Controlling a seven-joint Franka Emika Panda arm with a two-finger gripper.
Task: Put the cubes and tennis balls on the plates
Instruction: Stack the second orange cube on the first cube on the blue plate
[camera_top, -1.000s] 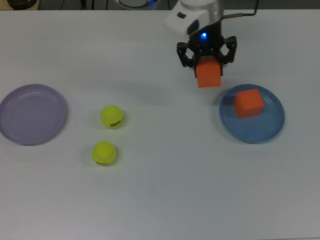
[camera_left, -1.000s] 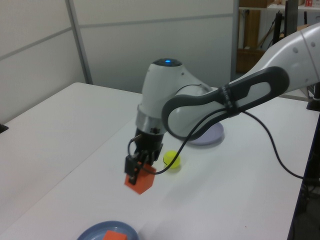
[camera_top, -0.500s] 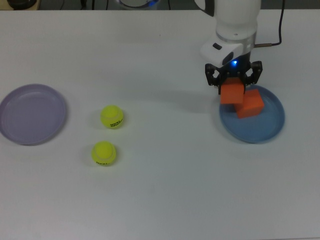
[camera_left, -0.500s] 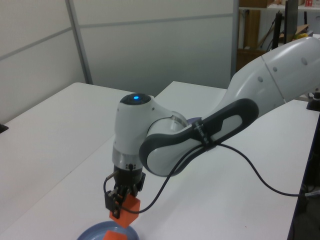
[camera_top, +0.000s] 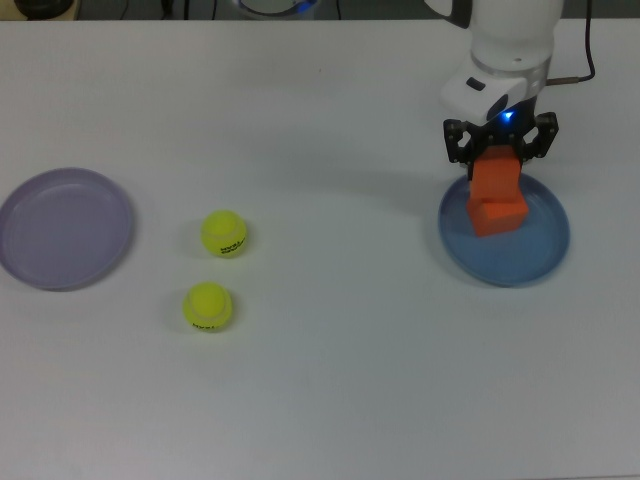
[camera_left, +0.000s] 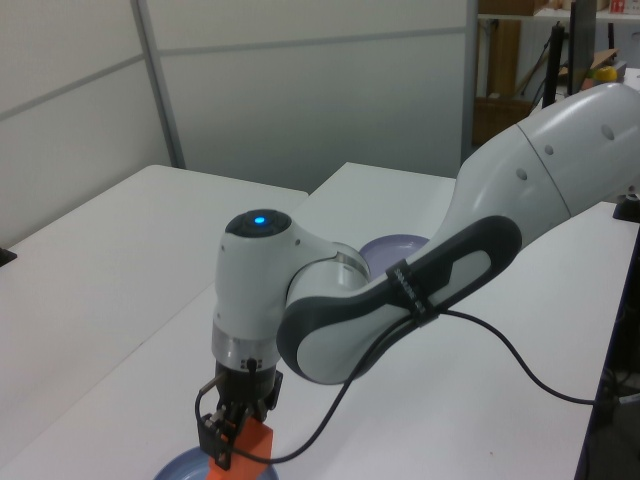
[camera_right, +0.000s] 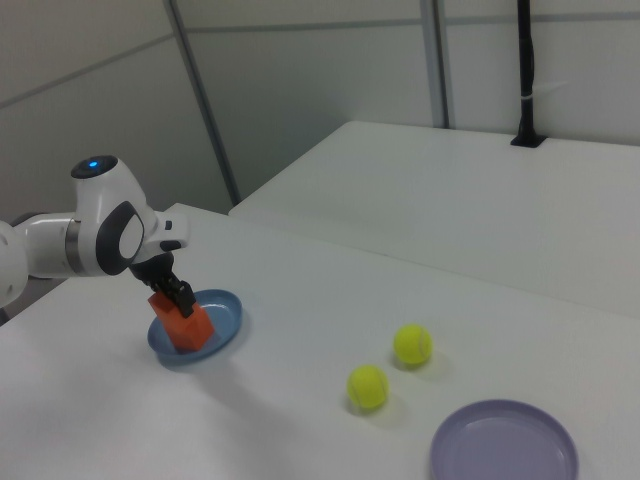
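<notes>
My gripper (camera_top: 497, 158) is shut on an orange cube (camera_top: 496, 179) and holds it over the far side of the blue plate (camera_top: 548, 250). The held cube is directly above the second orange cube (camera_top: 499, 218), which lies on that plate; I cannot tell whether they touch. In the left view the gripper (camera_left: 232, 447) and held cube (camera_left: 252, 445) are at the bottom edge, over the blue plate (camera_left: 180, 466). Two tennis balls (camera_top: 224, 233) (camera_top: 207, 306) lie on the table left of centre. The lavender plate (camera_top: 65, 228) sits at the top view's far left with nothing on it.
The white arm (camera_left: 400, 290) reaches across the table in the left view and hides part of the lavender plate (camera_left: 398, 248). In the right view the tennis balls (camera_right: 413, 344) (camera_right: 367, 387) lie between the blue plate (camera_right: 226, 312) and the lavender plate (camera_right: 505, 445).
The gripper carried the orange cube toward the top view's right, from beside the blue plate to over it, above the second cube. Balls and plates have not moved.
</notes>
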